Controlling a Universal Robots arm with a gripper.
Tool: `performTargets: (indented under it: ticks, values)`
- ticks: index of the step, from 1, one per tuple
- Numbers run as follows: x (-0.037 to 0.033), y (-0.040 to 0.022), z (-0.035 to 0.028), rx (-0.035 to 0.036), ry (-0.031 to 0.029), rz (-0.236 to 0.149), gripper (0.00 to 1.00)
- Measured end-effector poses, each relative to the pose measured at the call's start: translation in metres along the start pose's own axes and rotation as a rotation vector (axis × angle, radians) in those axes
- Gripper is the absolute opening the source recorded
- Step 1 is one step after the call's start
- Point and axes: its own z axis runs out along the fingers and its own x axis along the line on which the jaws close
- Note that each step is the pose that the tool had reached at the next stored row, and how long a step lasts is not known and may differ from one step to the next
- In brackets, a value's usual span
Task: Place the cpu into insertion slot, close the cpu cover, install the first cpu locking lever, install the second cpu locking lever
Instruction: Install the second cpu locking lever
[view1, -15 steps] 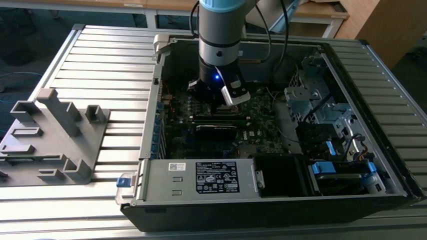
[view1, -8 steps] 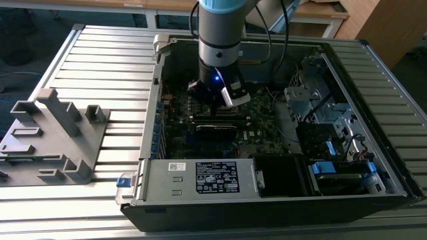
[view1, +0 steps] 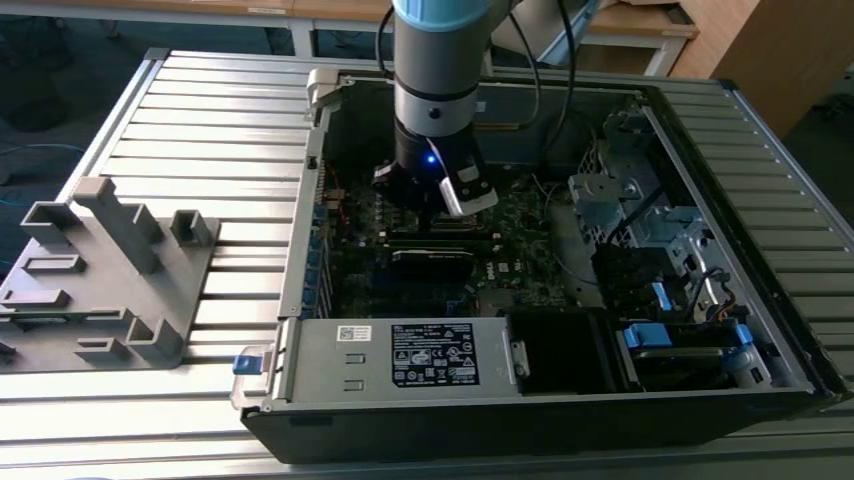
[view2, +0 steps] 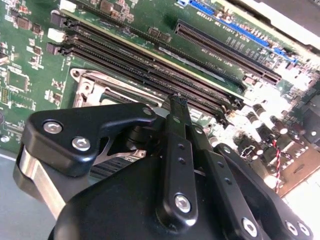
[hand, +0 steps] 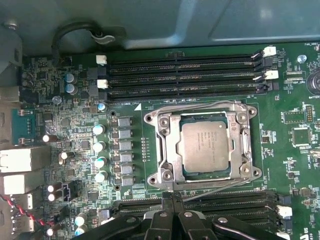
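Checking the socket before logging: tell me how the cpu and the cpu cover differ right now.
In the first wrist view, the cpu is a solid square chip with a dull grey top; the cpu cover is a silvery frame with an open square window. The cpu sits inside that window; the cover lies flat around it. Both are metal and lie level in the socket.
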Motion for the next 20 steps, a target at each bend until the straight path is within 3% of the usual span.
performTargets:
  ticks: [20]
  values:
    - [0.0023, -0.0003, 0.0021, -0.0004, 0.0001, 0.0, 0.1]
